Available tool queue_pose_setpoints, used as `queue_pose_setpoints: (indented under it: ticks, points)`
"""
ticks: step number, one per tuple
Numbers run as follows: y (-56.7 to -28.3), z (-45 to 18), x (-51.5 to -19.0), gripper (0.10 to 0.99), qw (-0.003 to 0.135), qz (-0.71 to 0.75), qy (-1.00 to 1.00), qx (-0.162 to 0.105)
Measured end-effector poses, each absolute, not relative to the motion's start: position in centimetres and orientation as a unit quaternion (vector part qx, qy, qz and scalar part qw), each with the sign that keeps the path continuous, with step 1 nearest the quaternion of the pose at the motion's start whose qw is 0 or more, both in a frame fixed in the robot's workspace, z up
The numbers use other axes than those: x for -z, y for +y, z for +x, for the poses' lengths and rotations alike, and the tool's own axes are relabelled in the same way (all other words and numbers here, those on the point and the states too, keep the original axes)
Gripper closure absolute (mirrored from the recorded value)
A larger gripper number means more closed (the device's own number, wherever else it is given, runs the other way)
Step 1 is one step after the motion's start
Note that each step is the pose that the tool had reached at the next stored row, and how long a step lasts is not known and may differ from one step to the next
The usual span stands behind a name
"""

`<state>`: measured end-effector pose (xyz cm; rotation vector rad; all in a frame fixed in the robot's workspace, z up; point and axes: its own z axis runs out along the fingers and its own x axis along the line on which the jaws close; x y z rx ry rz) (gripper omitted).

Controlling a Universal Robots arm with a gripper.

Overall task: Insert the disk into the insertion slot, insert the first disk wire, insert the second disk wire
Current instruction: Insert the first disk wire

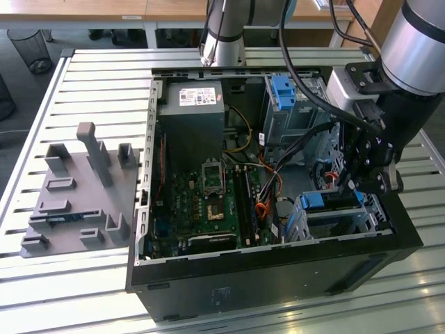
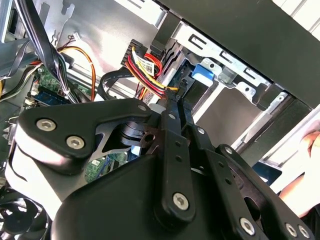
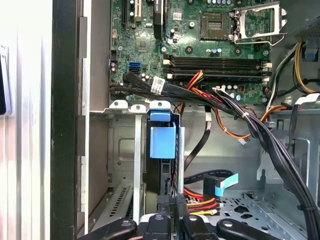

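Blue-framed disk (image 3: pixel 162 136) mostly hidden inside insertion slot (image 3: pixel 121 150); gripper (image 3: pixel 171 206) near.

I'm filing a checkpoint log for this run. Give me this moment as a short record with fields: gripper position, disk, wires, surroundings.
gripper position: gripper reaches down into the open computer case, at the insertion slot
disk: disk sits in the slot, its blue carrier showing
wires: red and yellow wires run close by the gripper; whether plugged in, cannot tell
surroundings: grey fixture tray on the slatted table, at the exterior view's left
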<state>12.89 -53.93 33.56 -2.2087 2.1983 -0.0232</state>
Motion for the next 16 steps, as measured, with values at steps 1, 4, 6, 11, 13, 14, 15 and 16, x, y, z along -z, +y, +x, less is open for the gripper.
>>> queue_pose_setpoints:
  ticks: [1, 4, 6, 11, 13, 14, 15, 16]
  points:
    - [-53.93, 12.89, -33.55, 0.922, 0.013, -0.709, 0.706, 0.007]
    - [-53.96, 12.89, -33.50, 0.922, 0.013, -0.708, 0.706, 0.007]
    - [-53.98, 12.89, -33.47, 0.922, 0.013, -0.708, 0.706, 0.007]
    - [-54.01, 12.89, -33.42, 0.922, 0.013, -0.708, 0.706, 0.007]
    - [-54.01, 12.89, -33.38, 0.922, 0.013, -0.708, 0.706, 0.007]
    - [-54.01, 12.89, -33.37, 0.922, 0.013, -0.708, 0.706, 0.007]
    - [-54.01, 12.89, -33.35, 0.922, 0.013, -0.708, 0.706, 0.007]
    - [-54.01, 12.89, -33.32, 0.922, 0.013, -0.708, 0.706, 0.007]
